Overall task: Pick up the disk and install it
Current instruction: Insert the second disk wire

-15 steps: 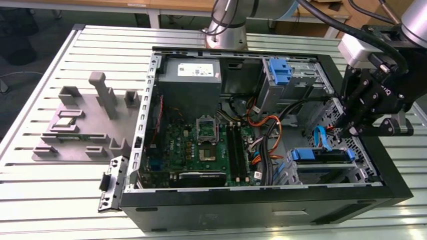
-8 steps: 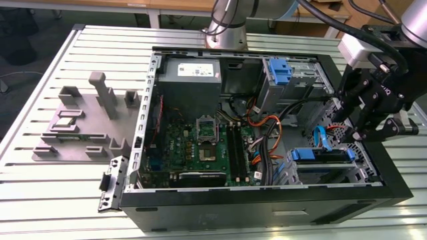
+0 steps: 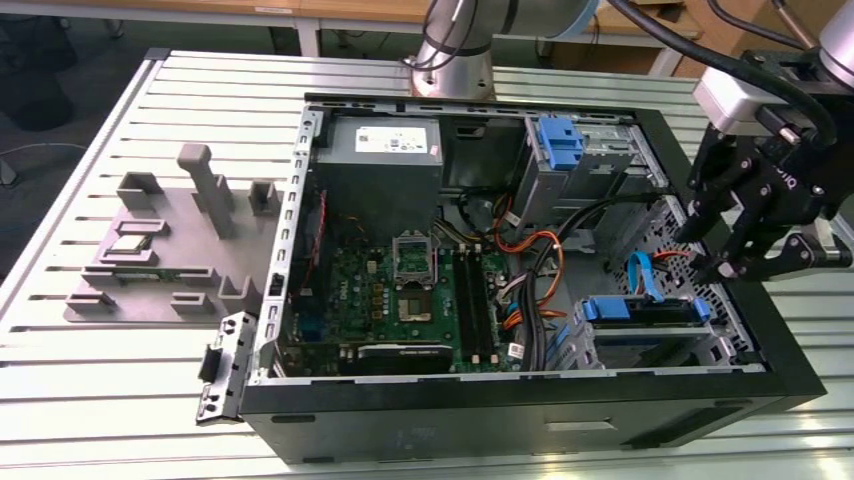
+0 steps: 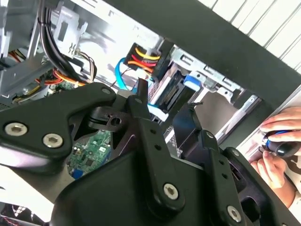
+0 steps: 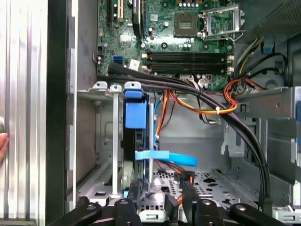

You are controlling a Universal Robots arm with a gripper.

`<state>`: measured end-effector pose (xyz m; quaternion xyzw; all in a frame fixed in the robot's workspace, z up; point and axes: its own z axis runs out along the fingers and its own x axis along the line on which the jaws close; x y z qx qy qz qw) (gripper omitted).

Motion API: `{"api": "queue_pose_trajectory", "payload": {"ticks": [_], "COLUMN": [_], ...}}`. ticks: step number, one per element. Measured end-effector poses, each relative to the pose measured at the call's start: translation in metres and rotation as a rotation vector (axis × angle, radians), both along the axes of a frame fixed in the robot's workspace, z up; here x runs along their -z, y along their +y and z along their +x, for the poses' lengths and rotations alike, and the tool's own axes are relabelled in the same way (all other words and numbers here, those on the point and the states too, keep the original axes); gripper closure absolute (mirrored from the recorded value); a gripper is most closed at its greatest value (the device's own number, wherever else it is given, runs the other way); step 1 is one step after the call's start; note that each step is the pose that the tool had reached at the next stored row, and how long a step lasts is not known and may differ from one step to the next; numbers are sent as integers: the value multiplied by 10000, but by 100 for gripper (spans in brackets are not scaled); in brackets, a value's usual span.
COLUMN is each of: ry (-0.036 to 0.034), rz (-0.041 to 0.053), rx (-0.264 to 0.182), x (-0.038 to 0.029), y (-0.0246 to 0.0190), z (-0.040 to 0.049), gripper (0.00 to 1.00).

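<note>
Fingers (image 5: 134, 192) of the gripper (image 5: 160, 197) stand slightly apart in the first wrist view, with nothing between them, just above the drive cage. Just beyond the fingertips, the disk (image 5: 135, 136) stands on edge in the cage's slot, its blue carrier tab showing, a light blue flat cable (image 5: 167, 157) crossing in front of it. In the exterior view the gripper (image 3: 727, 255) hangs over the open computer case (image 3: 534, 395) at the exterior view's right, close above the disk (image 3: 643, 312) seated in the near corner bay. Farther in lies the green motherboard (image 3: 400, 295); behind it sit the grey power supply (image 3: 378, 150) and an upright blue bracket (image 3: 561, 145). A person's hand (image 4: 277, 141) shows beside the case in the second wrist view.
</note>
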<state>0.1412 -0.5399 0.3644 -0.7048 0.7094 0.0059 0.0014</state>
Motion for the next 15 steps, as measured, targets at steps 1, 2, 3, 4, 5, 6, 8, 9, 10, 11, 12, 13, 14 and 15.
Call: {"api": "queue_pose_trajectory", "payload": {"ticks": [1, 2, 3, 4, 5, 6, 8, 9, 10, 11, 12, 13, 14, 15], "ry": [0, 0, 0, 0, 0, 0, 0, 0, 0, 0, 0, 0, 0, 0], "rz": [-1, -1, -1, -2, -2, -1, -1, -2, -2, -2, 0, 0, 0, -1], "rx": [-1, 0, 0, 0, 1, 0, 1, 0, 0, 1, 1, 0, 0, 1], "x": [2, 5, 10, 20, 34, 49, 69, 75, 81, 86, 92, 98, 105, 112], "y": [2, 4, 5, 8, 10, 13, 18, 21, 23, 24, 24, 25, 25, 25], "z": [13, 26, 40, 52, 62, 71, 90, 100, 109, 117, 124, 130, 136, 140], "gripper": [51, 51, 51, 51, 51, 51, 51, 51, 51, 51, 51, 51, 51, 51]}}
